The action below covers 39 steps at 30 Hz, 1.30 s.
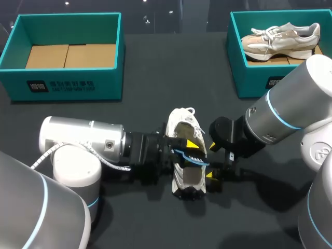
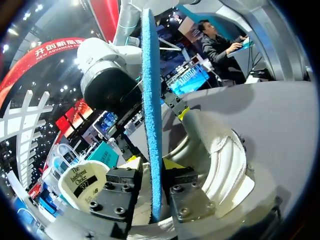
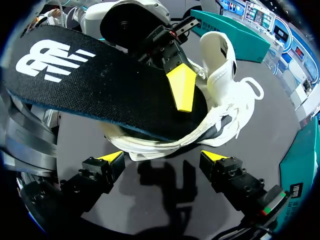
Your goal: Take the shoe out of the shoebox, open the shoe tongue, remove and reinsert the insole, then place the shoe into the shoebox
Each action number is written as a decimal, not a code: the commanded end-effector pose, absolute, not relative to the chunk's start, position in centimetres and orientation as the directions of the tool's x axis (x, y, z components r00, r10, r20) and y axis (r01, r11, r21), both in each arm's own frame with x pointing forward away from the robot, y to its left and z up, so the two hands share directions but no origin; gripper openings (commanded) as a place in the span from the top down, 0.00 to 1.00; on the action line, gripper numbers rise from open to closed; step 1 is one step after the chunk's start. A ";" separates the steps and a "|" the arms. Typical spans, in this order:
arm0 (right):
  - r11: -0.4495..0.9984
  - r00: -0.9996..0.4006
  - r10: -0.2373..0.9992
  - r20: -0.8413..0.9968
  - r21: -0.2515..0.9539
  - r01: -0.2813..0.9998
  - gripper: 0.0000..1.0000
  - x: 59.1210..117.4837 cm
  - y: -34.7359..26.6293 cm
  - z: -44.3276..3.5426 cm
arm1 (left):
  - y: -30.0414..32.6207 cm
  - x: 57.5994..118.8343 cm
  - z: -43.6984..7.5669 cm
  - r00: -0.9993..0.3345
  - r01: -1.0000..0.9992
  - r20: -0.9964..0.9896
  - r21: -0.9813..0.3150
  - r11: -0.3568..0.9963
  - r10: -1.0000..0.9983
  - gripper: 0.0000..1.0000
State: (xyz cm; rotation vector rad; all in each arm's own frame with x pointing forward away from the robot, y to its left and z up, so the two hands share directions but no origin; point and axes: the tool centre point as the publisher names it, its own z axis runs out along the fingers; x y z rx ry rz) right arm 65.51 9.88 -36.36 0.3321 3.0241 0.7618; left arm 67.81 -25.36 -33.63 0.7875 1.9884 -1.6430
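While my left hand [image 2: 152, 162] clamps the thin blue-edged insole [image 2: 150, 75], my right hand [image 3: 161, 156] gapes wide.

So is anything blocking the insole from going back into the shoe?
Nothing visible. The left gripper holds the insole with one end already inside the shoe; the right gripper is open by the heel, not across the opening.

table [image 1: 155, 78]: dark, matte | second sneaker [image 1: 282, 39]: beige-white, inside far-right teal shoebox [image 1: 251, 80], toe pointing left

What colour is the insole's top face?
The insole is black with white logo; best in right wrist view.
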 end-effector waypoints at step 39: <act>0.860 -0.977 0.208 0.043 0.468 0.203 0.00 65.3 9.9 -36.4 | -25.9 66.8 -33.5 -0.610 0.792 -0.776 -0.587 0.169 0.162 1.00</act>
